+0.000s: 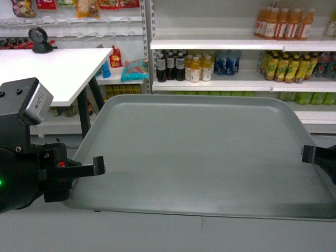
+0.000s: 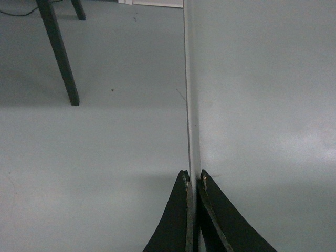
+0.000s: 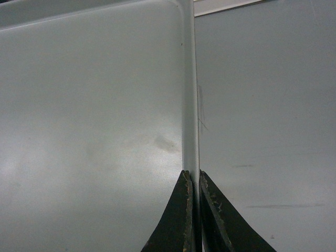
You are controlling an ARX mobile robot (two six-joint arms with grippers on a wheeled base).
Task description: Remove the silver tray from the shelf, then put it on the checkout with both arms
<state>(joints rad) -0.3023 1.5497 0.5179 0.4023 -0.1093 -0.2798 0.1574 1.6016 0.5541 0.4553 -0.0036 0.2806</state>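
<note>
Two end effectors are on the silver tray point(image 1: 199, 152), one at each side, and the head view shows it carried level in mid-air, filling the middle of the picture above the grey floor point(image 1: 157, 233). Left end effector point(image 1: 97, 166) bites the tray's left rim; the black arm body behind it shows a small green light at the far left edge. Right end effector point(image 1: 310, 154) meets the right rim, mostly cut off by the frame edge. Up and to the left stands the white table point(image 1: 47, 71) on dark legs, well apart from the tray, with a small dark round object near its back edge. Behind the tray run the white shelf boards point(image 1: 210, 45), stocked with rows of bottles: orange drinks on top, dark and yellow ones and blue-labelled ones below, green ones lower still. Labels are too small to read, no brand legible.

Over to the left wrist view: the two black fingers point(image 2: 178, 220) are pressed nearly together with the tray's thin rim point(image 2: 191, 105) pinched between them, tray surface to the right, floor to the left, a dark table leg point(image 2: 60, 58) at upper left.

Right wrist view now: same picture mirrored, fingers point(image 3: 178, 220) closed narrow on the rim point(image 3: 188, 105), tray surface on the left with a faint smudge, scuffed floor on the right.
</note>
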